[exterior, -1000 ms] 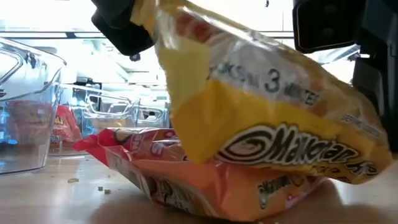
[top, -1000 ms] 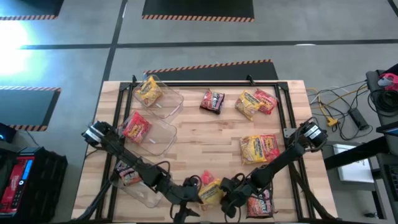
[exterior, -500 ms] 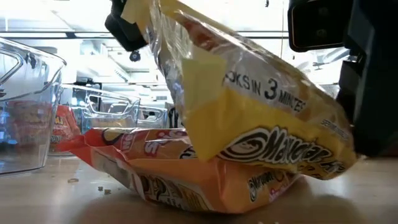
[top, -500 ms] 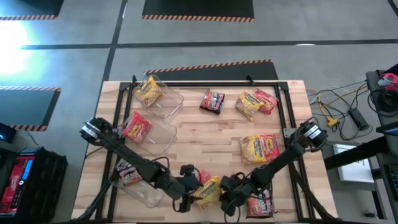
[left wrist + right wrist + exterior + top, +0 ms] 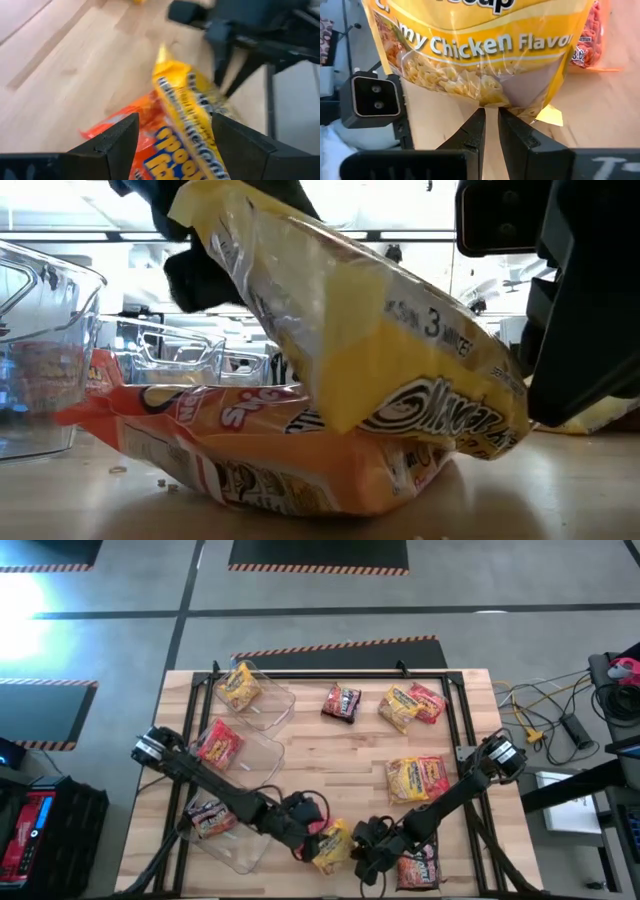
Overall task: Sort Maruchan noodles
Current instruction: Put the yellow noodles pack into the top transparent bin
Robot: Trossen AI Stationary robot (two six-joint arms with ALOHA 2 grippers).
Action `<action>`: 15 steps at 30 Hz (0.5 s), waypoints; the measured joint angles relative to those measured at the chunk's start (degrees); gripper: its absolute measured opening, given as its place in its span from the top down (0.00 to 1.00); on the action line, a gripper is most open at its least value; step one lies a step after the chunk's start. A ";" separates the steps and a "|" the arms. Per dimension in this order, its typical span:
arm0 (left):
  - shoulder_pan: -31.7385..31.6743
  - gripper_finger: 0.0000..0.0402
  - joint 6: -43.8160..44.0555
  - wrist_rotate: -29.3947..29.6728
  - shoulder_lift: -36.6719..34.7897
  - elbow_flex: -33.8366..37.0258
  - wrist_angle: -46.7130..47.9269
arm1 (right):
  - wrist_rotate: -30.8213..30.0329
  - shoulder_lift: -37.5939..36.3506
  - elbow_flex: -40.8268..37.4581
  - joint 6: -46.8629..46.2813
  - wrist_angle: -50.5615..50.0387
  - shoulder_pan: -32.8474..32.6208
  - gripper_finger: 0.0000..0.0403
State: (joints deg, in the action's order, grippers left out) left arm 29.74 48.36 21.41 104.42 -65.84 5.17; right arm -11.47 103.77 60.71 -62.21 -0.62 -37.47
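A wooden worktop (image 5: 330, 755) carries scattered ramen packets. At its near edge, a yellow Maruchan packet (image 5: 333, 845) leans tilted on an orange packet (image 5: 250, 455). The left pincer (image 5: 305, 832), spread wide, straddles the yellow packet's end. The right pincer (image 5: 362, 843), pressed together, pinches that packet's opposite edge.
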 joint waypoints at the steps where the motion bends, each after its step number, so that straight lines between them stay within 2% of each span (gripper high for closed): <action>1: -0.13 0.42 1.09 -0.60 0.00 0.00 0.35 | -0.45 0.00 -0.02 0.25 -0.19 0.00 0.89; 9: -0.96 0.42 7.70 -11.75 0.00 0.00 -1.32 | -2.30 0.00 -0.01 1.99 -0.85 0.34 0.89; 15: -2.36 0.42 10.24 -15.08 0.11 0.00 -2.42 | -3.65 0.00 0.00 3.74 -0.86 0.61 0.89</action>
State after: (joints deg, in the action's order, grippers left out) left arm 27.38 58.60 6.33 104.53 -65.84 2.75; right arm -15.11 103.77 60.71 -58.48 -1.49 -36.86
